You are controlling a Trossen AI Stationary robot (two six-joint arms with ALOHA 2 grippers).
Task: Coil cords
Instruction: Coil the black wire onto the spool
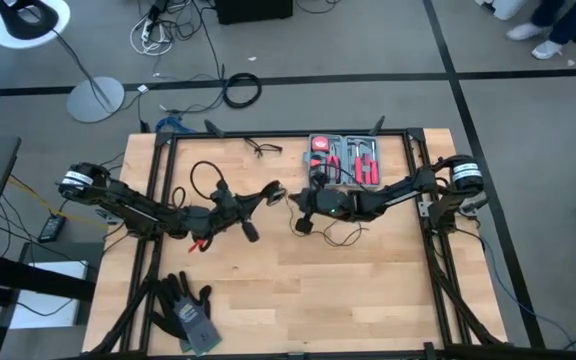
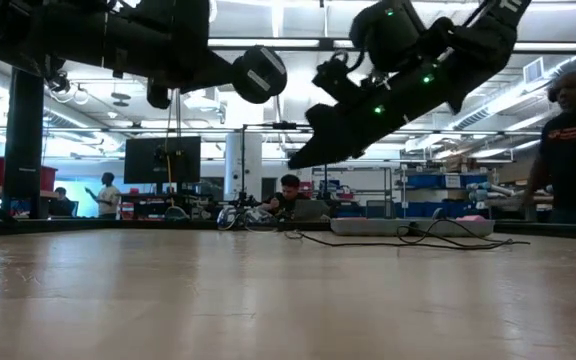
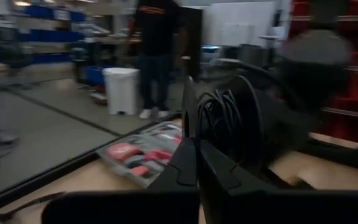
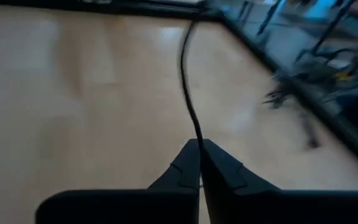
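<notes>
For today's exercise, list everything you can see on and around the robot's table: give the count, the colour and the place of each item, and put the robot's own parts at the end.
thin cord: one, black, near the table's middle, running up from the right gripper's fingertips
tool case: one, grey with red tools, far edge of the table
glasses-like wire item: one, black, far edge, left of the tool case
gloves: a pair, dark grey, near left corner
cable ring: one, black, on the floor beyond the table
table: one, pale wood
people: at least three, one in a dark shirt, behind the table
left gripper: shut, above the table's middle
right gripper: shut on the thin cord
</notes>
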